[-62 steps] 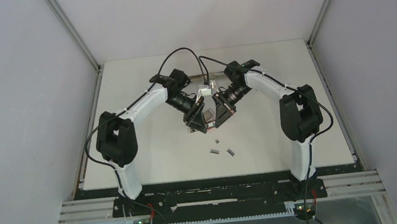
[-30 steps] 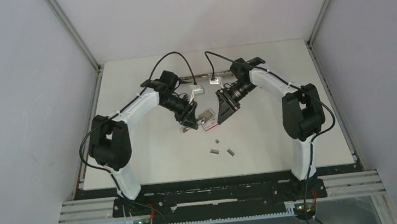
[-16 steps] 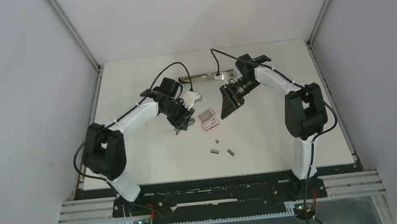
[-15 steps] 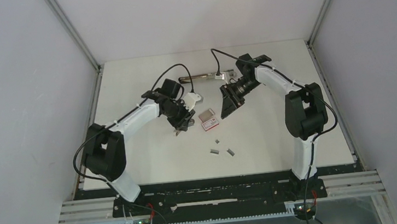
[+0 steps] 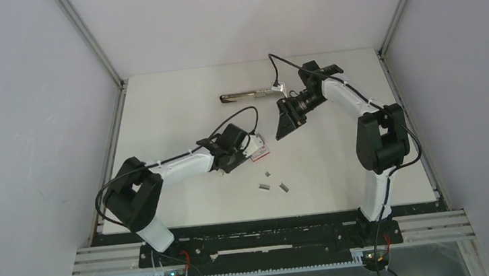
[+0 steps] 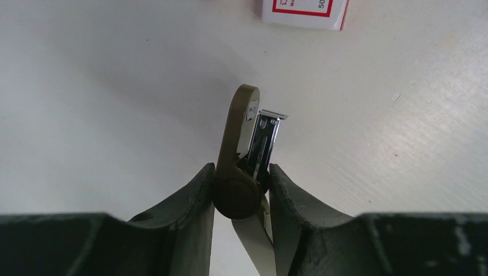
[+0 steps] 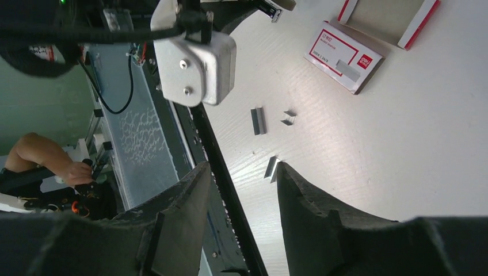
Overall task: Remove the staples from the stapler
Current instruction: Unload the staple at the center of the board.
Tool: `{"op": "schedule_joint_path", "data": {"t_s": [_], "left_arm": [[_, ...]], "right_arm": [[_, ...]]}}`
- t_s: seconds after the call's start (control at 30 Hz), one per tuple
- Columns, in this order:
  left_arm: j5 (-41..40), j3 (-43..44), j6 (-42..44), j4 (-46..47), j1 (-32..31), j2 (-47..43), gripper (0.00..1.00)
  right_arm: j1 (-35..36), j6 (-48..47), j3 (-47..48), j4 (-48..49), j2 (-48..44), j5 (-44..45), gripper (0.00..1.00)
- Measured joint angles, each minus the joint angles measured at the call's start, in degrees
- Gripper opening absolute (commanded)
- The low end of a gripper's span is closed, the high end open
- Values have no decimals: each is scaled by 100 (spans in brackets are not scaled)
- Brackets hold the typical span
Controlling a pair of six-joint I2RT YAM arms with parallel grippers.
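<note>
Our left claw (image 6: 240, 173) is squeezed shut on the little stapler (image 6: 237, 123). It grips the back end, so the metal front pokes out free, low over the table (image 5: 171, 111) by the red-and-white box (image 6: 299, 17). Our right claw (image 7: 241, 168) is half open with nothing in it (ready to help, we think). A few staples (image 5: 265, 187) lie loose on the table, a little apart from the box.
</note>
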Motion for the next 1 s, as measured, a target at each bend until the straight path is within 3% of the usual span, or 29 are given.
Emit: {"op": "schedule_joint_path", "data": {"t_s": [0.63,0.83,1.0], "left_arm": [[-2203,-1537,564,2352,-1530,-258,18],[-2509,-1633,697,2702,-1696,-258,18],[-2192,-1558,533,2435,-1351,-385,18]], "right_arm": [[0,13,-68,52,-146,55,47],[-2,24,-76,57,-179,55,47],[-4,24,-96,61,-181,55,47]]}}
